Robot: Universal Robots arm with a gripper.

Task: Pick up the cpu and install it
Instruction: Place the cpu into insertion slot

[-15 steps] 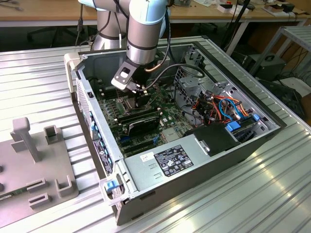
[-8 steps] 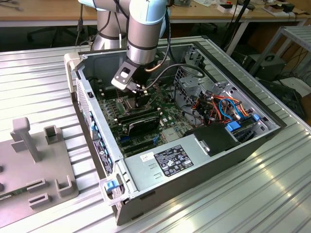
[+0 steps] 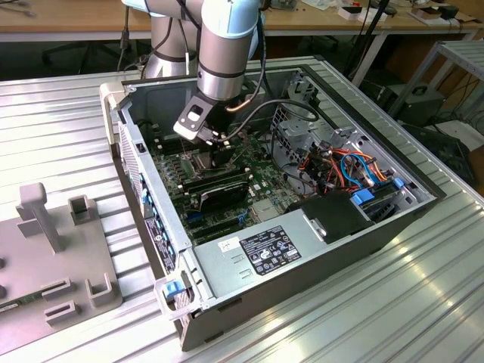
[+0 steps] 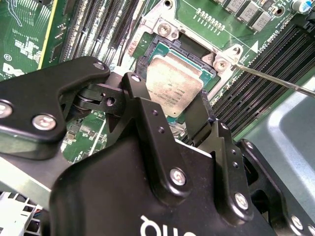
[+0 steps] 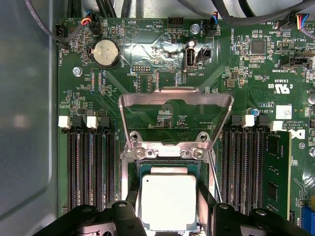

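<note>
The cpu (image 5: 169, 199) is a small square chip with a dull silver top. It sits between my gripper's (image 5: 168, 202) two black fingers (image 5: 204, 211), directly over the dark socket with its metal frame (image 5: 167, 152). The socket's hinged load plate (image 5: 175, 98) stands open beyond it. In the second wrist view the cpu (image 4: 174, 86) lies level in or just above the socket recess (image 4: 167, 29), with the gripper (image 4: 172, 93) shut on its two opposite edges. In the exterior view the gripper (image 3: 219, 147) reaches down into the open computer case (image 3: 302, 227) over the motherboard.
Rows of black memory slots (image 5: 91, 167) flank the socket, with one module (image 5: 276, 172) seated. A thin metal lever (image 4: 275, 78) juts out beside the socket. A coin battery (image 5: 106, 52), cables (image 3: 348, 162) and the power supply (image 3: 265, 249) share the case. A grey fixture (image 3: 53, 249) stands at the exterior view's left.
</note>
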